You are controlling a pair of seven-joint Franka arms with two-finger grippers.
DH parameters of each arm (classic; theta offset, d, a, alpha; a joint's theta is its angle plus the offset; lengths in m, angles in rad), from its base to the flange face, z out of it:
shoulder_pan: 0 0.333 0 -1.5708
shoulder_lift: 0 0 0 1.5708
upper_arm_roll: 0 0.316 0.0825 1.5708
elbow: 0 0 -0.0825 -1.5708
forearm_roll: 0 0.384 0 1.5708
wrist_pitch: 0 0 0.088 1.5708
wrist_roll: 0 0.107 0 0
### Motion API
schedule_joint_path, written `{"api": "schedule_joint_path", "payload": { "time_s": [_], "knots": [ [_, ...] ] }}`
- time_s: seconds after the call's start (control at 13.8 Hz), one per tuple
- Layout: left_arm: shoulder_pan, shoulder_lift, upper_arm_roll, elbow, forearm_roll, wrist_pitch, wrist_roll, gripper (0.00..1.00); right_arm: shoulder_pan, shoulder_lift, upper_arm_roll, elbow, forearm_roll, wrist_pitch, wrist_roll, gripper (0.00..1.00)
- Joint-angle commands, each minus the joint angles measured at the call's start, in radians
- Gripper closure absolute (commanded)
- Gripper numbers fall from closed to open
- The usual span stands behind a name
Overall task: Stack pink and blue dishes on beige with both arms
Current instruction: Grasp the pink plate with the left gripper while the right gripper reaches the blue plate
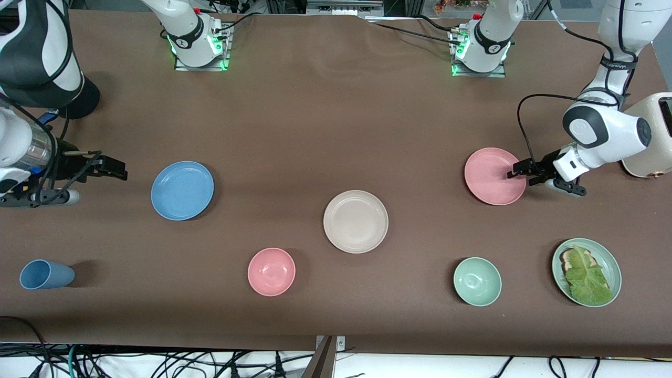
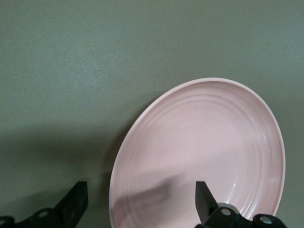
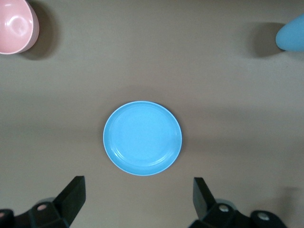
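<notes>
The pink plate [image 1: 491, 178] lies toward the left arm's end of the table. My left gripper [image 1: 513, 172] is open and low at its rim. In the left wrist view the pink plate [image 2: 204, 142] fills only the lower right of the frame, and the left gripper [image 2: 140, 202] straddles its edge, one finger over the plate and one outside it. The blue plate [image 1: 182, 190] lies toward the right arm's end. Beside it my right gripper [image 1: 119, 169] hangs open, over bare table. From the right wrist the blue plate [image 3: 142, 137] shows whole, apart from the right gripper [image 3: 137, 197]. The beige plate [image 1: 355, 221] sits mid-table.
A cream toaster [image 1: 653, 136] stands by the left arm. Nearer the camera are a blue cup [image 1: 46, 274] on its side, a pink bowl [image 1: 271, 271], a green bowl [image 1: 477, 281], and a green plate [image 1: 605, 256] with lettuce on toast.
</notes>
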Motion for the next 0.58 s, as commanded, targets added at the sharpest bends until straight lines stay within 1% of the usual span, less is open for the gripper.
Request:
{"api": "schedule_joint_path", "payload": {
  "time_s": [0.0, 0.15, 0.22, 0.36, 0.51],
  "knots": [
    [0.005, 0.019, -0.005, 0.011, -0.071, 0.011, 0.034, 0.27, -0.012, 0.014, 0.005, 0.001, 0.007, 0.033, -0.016, 0.00],
    [0.006, 0.019, -0.005, 0.011, -0.071, 0.009, 0.032, 0.93, -0.012, 0.028, 0.005, 0.001, 0.007, 0.056, -0.016, 0.00],
    [0.006, 0.019, -0.005, 0.011, -0.071, 0.006, 0.024, 1.00, -0.015, 0.031, 0.005, 0.000, 0.006, 0.067, -0.016, 0.00],
    [0.006, 0.018, -0.005, 0.011, -0.071, 0.000, 0.020, 1.00, -0.016, 0.051, 0.005, 0.000, 0.006, 0.074, -0.028, 0.00],
    [0.006, 0.018, -0.005, 0.011, -0.067, 0.000, 0.021, 1.00, -0.035, 0.056, 0.005, -0.028, 0.014, 0.110, -0.071, 0.00]
  ]
}}
